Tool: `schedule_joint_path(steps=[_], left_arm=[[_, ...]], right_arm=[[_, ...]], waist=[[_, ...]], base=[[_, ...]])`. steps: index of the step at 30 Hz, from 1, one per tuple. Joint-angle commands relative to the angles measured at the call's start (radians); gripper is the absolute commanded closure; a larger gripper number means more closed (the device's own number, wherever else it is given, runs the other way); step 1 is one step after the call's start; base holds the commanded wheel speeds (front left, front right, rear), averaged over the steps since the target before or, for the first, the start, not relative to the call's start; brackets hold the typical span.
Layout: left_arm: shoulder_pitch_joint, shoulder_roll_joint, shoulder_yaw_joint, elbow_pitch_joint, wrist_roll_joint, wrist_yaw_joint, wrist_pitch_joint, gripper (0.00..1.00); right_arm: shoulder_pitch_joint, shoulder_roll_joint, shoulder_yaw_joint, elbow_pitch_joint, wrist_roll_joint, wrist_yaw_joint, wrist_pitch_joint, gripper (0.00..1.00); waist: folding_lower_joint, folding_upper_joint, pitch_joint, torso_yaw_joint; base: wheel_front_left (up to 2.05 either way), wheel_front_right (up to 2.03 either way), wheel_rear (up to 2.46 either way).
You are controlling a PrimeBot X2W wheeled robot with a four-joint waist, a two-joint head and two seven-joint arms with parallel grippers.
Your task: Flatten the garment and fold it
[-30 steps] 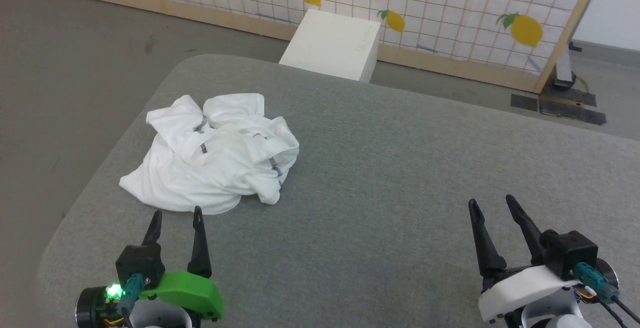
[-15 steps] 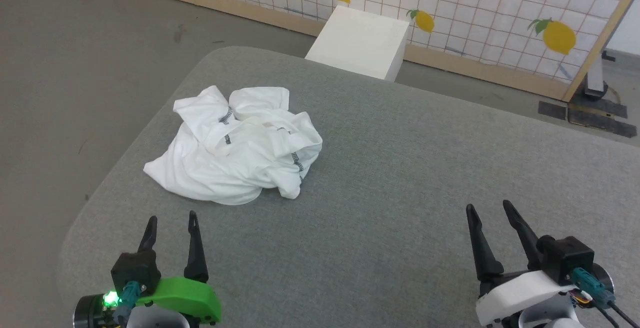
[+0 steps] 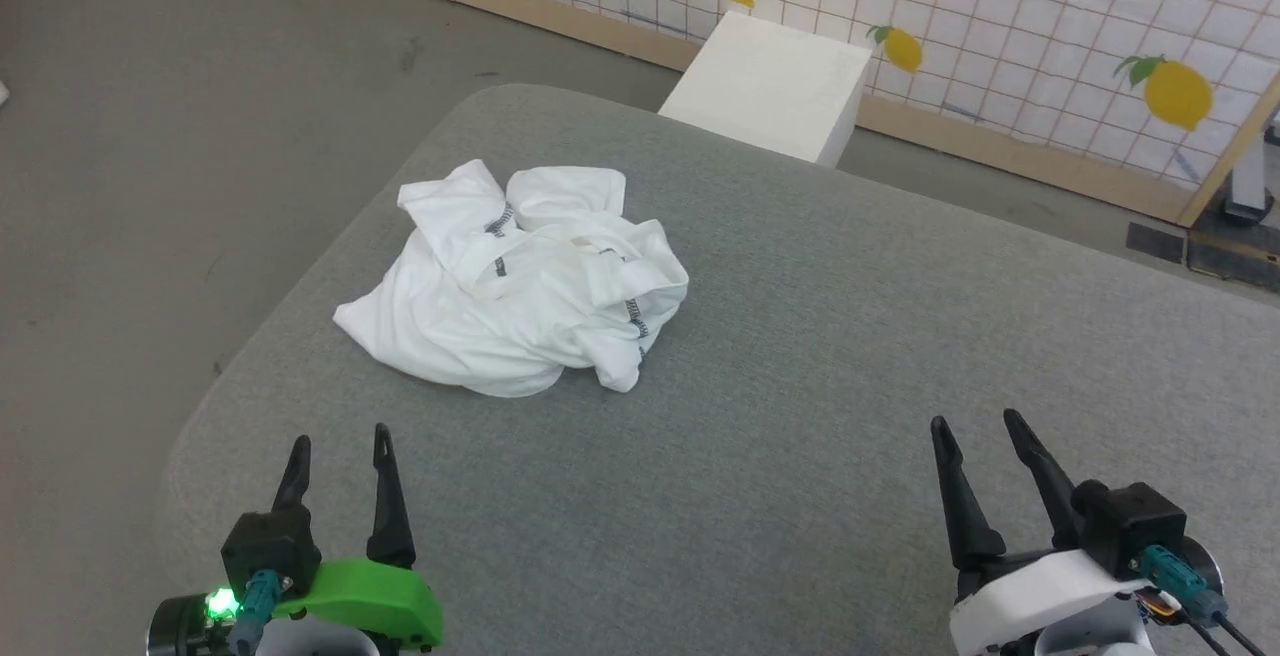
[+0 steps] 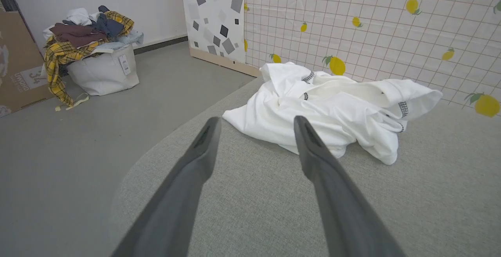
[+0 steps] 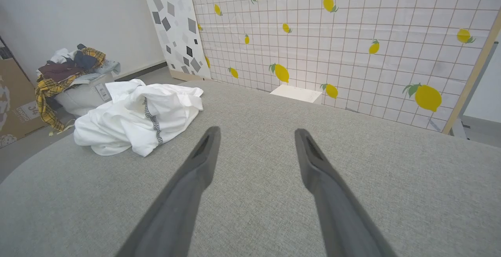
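Grey padded table (image 3: pixel 800 336) under crumpled garment (image 3: pixel 520 296), both grippers spread apart

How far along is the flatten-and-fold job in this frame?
Done: nothing; the white shirt lies crumpled on the grey table. In hand: nothing; left gripper and right gripper hover open, short of it. Left: spreading it flat, then folding.

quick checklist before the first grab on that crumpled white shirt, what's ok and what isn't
1. Left gripper open, empty: ok.
2. Right gripper open, empty: ok.
3. White long-sleeved fabric shirt lying flat: not ok, crumpled heap.
4. Shirt wholly on the grey fabric-covered table: ok, near its left edge.
5. Sleeve ends and hem findable: cannot tell, tucked in folds.
6. Both grippers apart from shirt: ok.
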Motion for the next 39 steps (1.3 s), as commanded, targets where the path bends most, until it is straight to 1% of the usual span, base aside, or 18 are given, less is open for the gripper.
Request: schedule_joint_path(steps=[1,25,36,39], left_arm=[[0.015,-0.004,0.0,0.005,-0.014,0.009,-0.011,0.0],[0.031,-0.005,-0.006,0.019,-0.044,0.042,-0.061,0.0],[0.006,-0.005,0.002,0.023,-0.04,0.034,-0.062,0.0],[-0.009,-0.005,-0.007,0.037,-0.049,0.016,-0.062,0.0]], right_arm=[[0.017,0.0,0.0,0.007,0.01,-0.001,-0.014,0.0],[0.024,0.0,0.007,0.054,0.042,-0.002,-0.064,0.0],[0.017,0.0,0.007,0.053,0.029,-0.002,-0.065,0.0],[0.013,0.0,0.006,0.05,0.025,-0.002,-0.065,0.0]], waist=[[0.0,0.0,-0.002,0.01],[0.0,0.0,-0.001,0.098],[0.0,0.0,0.002,0.068],[0.0,0.0,0.002,0.056]], base=[[0.0,0.0,0.0],[0.0,0.0,0.0],[0.0,0.0,0.0],[0.0,0.0,0.0]])
